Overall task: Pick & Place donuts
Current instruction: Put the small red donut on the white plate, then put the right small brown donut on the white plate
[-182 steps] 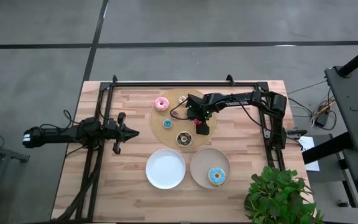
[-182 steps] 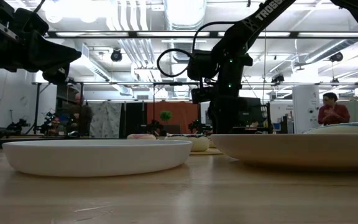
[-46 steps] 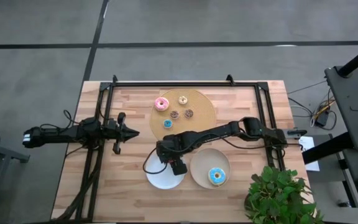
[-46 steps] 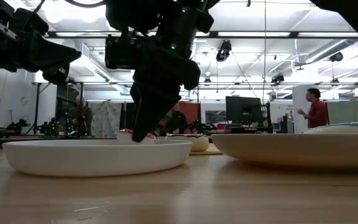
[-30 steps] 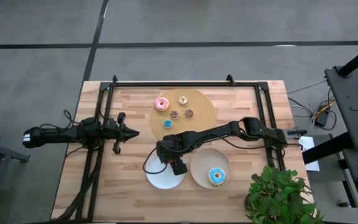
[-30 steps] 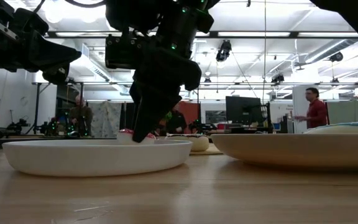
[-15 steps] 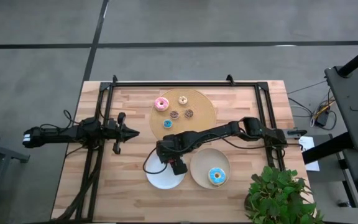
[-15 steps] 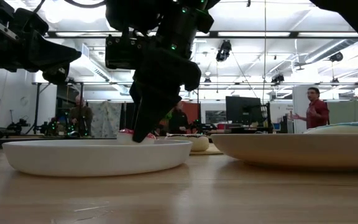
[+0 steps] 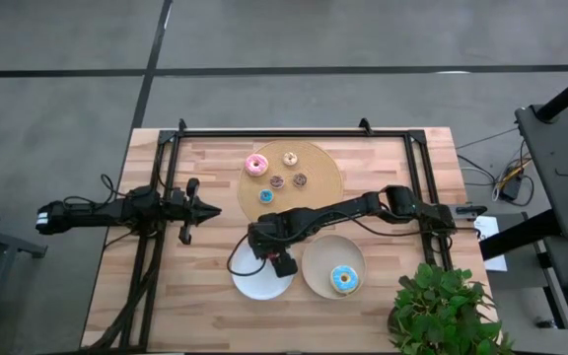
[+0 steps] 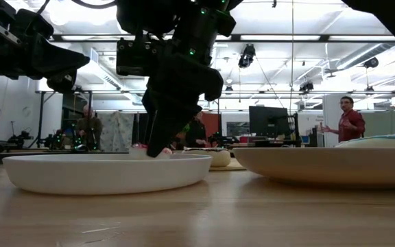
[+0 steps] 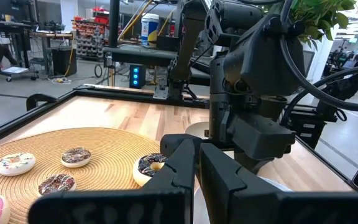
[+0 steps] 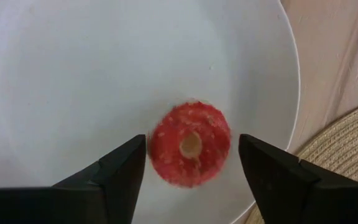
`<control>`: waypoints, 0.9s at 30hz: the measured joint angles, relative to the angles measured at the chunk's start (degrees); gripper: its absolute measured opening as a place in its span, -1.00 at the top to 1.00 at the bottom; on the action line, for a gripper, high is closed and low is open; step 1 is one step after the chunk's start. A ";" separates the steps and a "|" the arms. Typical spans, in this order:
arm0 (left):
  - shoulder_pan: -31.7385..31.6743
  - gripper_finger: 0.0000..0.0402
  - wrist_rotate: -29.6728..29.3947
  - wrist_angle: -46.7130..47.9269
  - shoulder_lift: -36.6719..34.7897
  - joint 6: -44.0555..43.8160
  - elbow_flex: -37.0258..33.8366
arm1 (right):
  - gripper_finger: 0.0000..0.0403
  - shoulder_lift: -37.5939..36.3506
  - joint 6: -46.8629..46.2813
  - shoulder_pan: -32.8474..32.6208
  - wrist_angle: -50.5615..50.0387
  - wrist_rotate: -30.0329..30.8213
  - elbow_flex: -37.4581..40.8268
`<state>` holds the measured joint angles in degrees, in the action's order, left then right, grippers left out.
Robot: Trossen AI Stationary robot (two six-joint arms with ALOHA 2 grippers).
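Red and ring-shaped, the tiny donut [image 12: 191,144] lies flat on the left white plate [image 12: 55,74], near the rim that faces the woven board. The right tool [image 12: 191,163] hangs straight over it with its two fingers [image 12: 114,174] spread wide, one on each side of the donut and neither touching it. From overhead the right arm reaches across the wooden bench [image 9: 195,286] from the right-hand side, and its tool [image 9: 279,262] sits above the right edge of that plate [image 9: 254,280]. In the low view the same tool [image 10: 158,147] comes down to just above the plate rim [image 10: 81,171].

The second plate [image 9: 321,276] stands just beside the first and holds the light blue donut [image 9: 343,279]. On the round tan board [image 9: 323,173] rest the pink donut [image 9: 256,165], a tan one [image 9: 290,158], two small brown ones [image 9: 277,181] [image 9: 300,179] and a small blue one [image 9: 265,196].

The left arm waits over the bench's left side, well apart from the plates, its tool [image 9: 205,209] pointing toward the board; in its own wrist view the fingers [image 11: 185,162] show only a narrow gap between them.

A potted green plant [image 9: 442,306] stands at the bench's near right corner. In the room behind, a person [image 10: 348,120] in a red top stands far off.
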<state>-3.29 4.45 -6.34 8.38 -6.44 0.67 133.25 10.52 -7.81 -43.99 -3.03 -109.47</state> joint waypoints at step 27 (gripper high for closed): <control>0.00 1.00 0.00 0.01 0.02 0.00 0.00 | -0.37 -8.37 -1.71 3.18 -0.73 0.23 -1.51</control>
<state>-3.29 4.45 -6.33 8.40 -6.44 0.67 124.88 8.82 -4.64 -44.72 -2.80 -110.98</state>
